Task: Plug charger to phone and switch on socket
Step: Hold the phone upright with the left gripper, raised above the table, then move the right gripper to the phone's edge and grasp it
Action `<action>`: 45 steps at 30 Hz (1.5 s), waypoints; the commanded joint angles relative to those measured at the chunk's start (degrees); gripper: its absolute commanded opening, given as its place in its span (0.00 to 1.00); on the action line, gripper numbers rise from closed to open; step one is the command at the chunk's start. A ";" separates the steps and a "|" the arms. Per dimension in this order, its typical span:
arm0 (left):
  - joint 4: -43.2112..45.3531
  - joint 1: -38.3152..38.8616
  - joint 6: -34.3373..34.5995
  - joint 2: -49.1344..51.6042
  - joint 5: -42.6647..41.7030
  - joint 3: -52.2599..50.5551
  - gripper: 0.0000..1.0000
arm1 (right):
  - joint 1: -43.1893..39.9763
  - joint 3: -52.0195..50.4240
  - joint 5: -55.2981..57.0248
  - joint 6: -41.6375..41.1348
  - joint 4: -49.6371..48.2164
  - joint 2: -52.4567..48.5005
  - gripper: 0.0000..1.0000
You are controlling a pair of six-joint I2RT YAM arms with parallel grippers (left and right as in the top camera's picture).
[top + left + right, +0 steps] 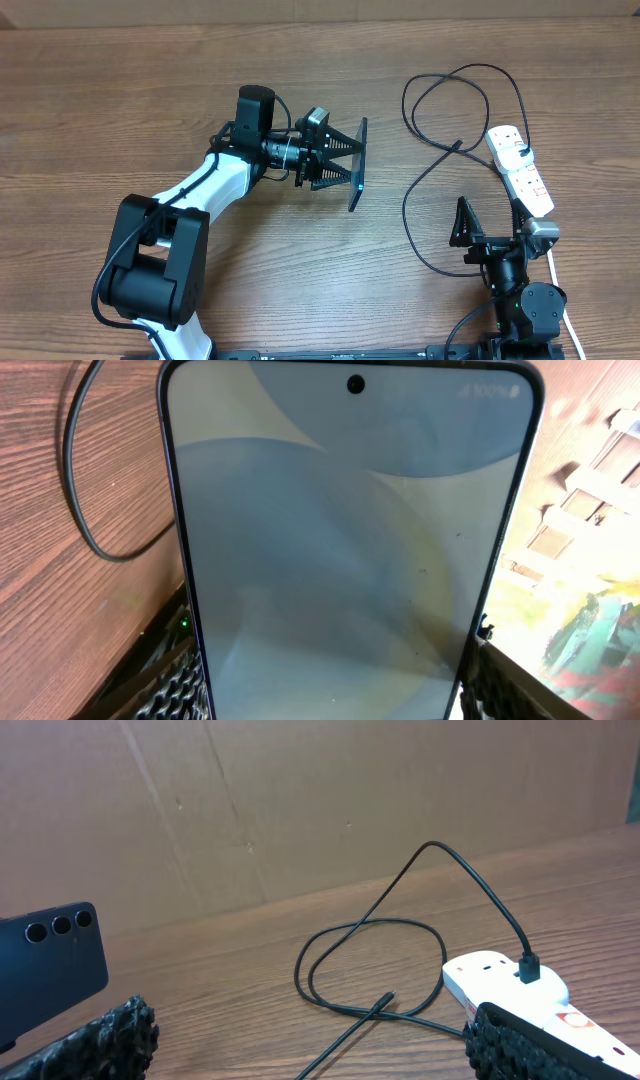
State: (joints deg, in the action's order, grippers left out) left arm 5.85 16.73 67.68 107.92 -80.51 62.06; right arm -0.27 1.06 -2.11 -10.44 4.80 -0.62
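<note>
Inspection: white multi-outlet power strip (520, 165) lies on the wooden bench (150, 80). Slim dark-edged smartphone (359, 150) is well left of the strip, clamped upright in the left tool (348, 160). Thin black charger cable (527, 965) loops beside the strip, one end plugged in. Right tool (490, 215) stands apart at the strip's near end.

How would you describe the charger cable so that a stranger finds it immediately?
Look at the right half of the wooden table. There lies a white power strip, and the charger runs from near its far end, looping leftward over the wood. It is thin and black, whereas the strip's own cord is white.
</note>
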 commanded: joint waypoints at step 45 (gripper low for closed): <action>17.14 -1.09 -5.09 0.39 3.87 0.09 0.43 | 0.22 -0.61 -8.31 -27.10 -0.85 0.04 1.00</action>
State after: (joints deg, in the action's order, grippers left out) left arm 22.31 16.08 64.82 107.94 -78.43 62.00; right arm -0.30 1.06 -4.10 -21.32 4.69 -0.62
